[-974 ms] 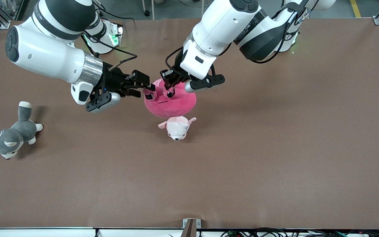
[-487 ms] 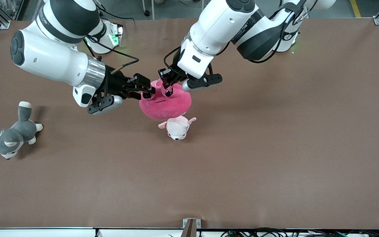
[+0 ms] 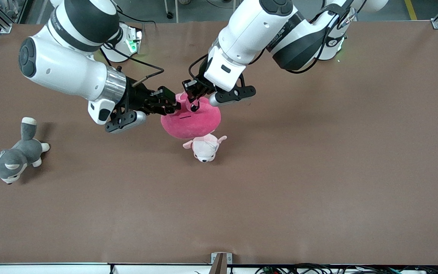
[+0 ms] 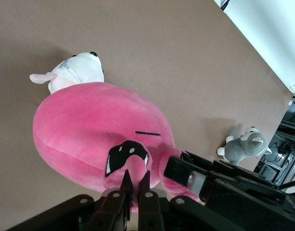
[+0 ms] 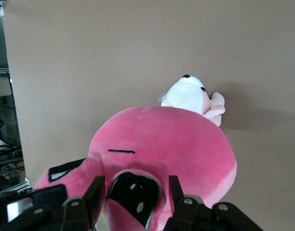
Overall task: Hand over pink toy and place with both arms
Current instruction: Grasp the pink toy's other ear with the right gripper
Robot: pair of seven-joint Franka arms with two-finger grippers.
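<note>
Soft, deep pink toy (image 3: 190,121) hangs over pale plush (image 3: 205,146), left gripper (image 3: 194,101) pinching its top fabric, right gripper (image 3: 170,106) half-spread straddling an ear—squashy, grab protrusions.

A brown table (image 3: 318,171) is seen carrying two plush toys. A small pale pink-and-white plush animal (image 3: 204,146) lies near the middle. A grey-and-white husky plush (image 3: 11,158) is found well apart from it, toward the right arm's end, slightly nearer the front camera.
</note>
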